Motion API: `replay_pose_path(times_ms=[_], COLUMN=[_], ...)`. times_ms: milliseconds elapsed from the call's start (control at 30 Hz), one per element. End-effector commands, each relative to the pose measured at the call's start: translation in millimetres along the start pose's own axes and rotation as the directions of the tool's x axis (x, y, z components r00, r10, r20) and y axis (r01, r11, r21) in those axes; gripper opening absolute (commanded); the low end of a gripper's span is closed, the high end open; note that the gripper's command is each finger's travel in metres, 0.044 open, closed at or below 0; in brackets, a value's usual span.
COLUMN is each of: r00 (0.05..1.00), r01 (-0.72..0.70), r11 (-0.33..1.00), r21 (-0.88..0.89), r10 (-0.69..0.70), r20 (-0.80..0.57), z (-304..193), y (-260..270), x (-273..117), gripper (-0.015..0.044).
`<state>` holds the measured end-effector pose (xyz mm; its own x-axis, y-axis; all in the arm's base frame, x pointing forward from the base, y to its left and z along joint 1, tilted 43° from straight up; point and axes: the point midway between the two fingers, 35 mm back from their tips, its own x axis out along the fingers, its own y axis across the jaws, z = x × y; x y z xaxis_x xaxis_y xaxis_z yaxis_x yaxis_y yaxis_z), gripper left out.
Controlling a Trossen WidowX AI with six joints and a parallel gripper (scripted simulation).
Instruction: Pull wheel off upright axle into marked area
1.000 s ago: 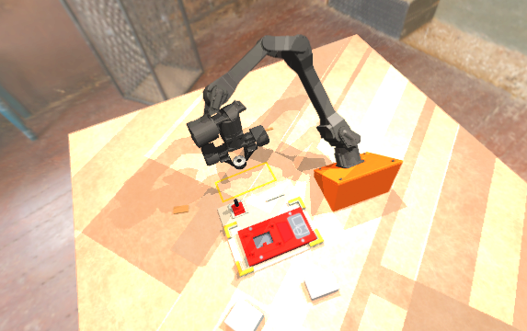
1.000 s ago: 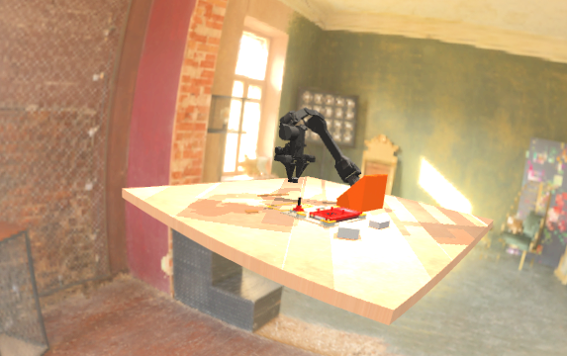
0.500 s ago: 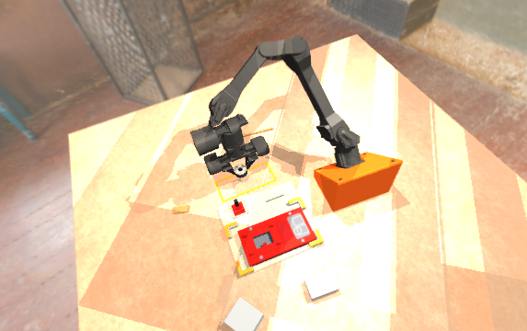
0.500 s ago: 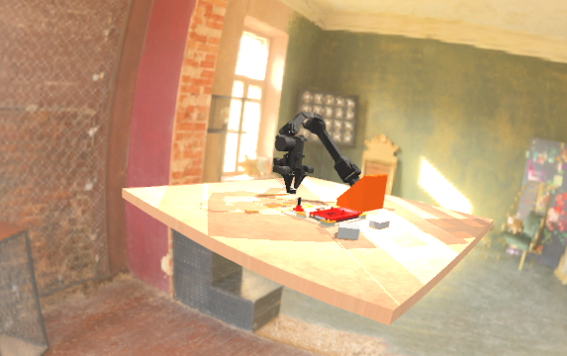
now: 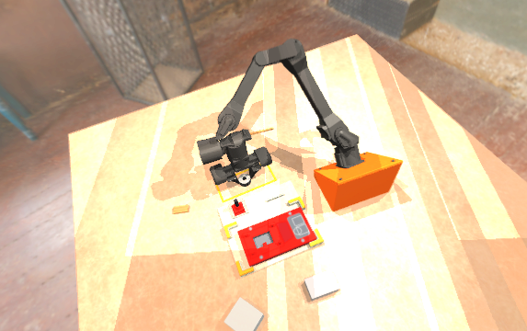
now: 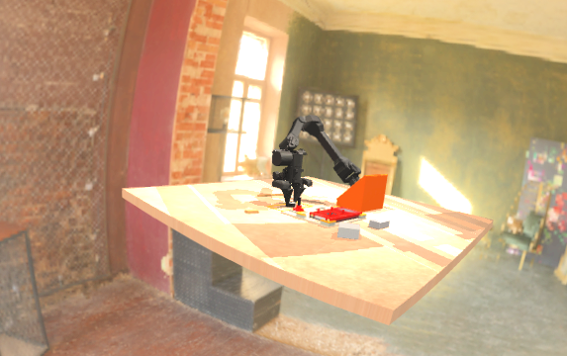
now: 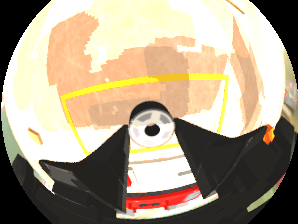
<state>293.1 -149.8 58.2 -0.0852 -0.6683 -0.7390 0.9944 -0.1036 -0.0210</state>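
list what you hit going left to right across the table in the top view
tan chip → gripper holding the wheel → red board → orange base

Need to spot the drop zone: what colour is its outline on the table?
Yellow: the marked area is a thin yellow outline, clearest in the wrist view.

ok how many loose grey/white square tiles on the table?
2. One tile sits near the table's front edge; the other tile lies just beyond it, off the red board's corner. The arm could hide more.
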Motion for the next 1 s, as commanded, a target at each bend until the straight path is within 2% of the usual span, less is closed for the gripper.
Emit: replay_pose_path(times_ms=[0,233,467,567,600,733,967], r00=[1.000,1.000,1.000,1.000,1.000,1.000,1.000], r01=[0.000,0.000,0.002,0.002,-0.003,-0.001,0.007], r11=[1.000,1.000,1.000,1.000,1.000,1.000,1.000], r21=[0.002,0.002,-0.004,-0.004,-0.012,-0.012,-0.009], r10=[0.000,0.000,-0.002,-0.002,0.003,0.001,-0.007], r20=[0.000,0.000,0.001,0.002,0.002,-0.008,-0.001], z=[0,0,-1,-1,-4,-21,-40], y=[0,0,1,0,0,-29,-81], x=[0,-2,-53,-60,-53,-76,-105], gripper=[0.0105,0.0289,0.0300,0.0300,0.0326,0.0431,0.0440])
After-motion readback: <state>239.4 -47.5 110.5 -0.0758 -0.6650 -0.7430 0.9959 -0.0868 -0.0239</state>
